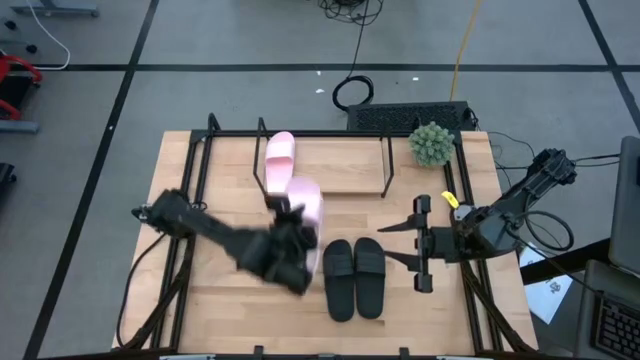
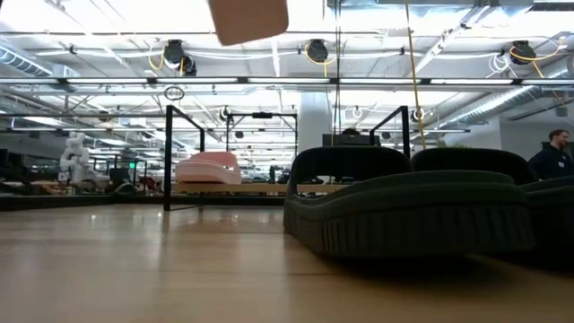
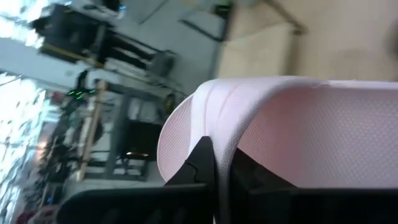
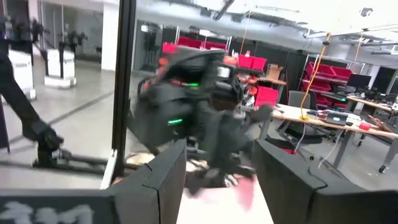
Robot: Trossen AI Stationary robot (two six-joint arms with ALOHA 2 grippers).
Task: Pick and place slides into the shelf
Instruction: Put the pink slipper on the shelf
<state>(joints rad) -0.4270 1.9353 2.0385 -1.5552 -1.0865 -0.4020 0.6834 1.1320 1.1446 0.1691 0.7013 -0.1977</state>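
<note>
Above table centre: left claw (image 1: 297,240) clamped on pink slide (image 1: 305,210) | left wrist view shows grip | right claw (image 1: 400,242) apart

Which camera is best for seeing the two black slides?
The high view: both black slides show whole, side by side on the table, between the left hand and right hand. The low view shows only their sides. Neither wrist view shows them.

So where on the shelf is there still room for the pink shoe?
The shelf is bare from the parked pink slide at its left end across to the plant. The table's middle is crowded: the left hand holds the other pink slide beside the black pair.
</note>
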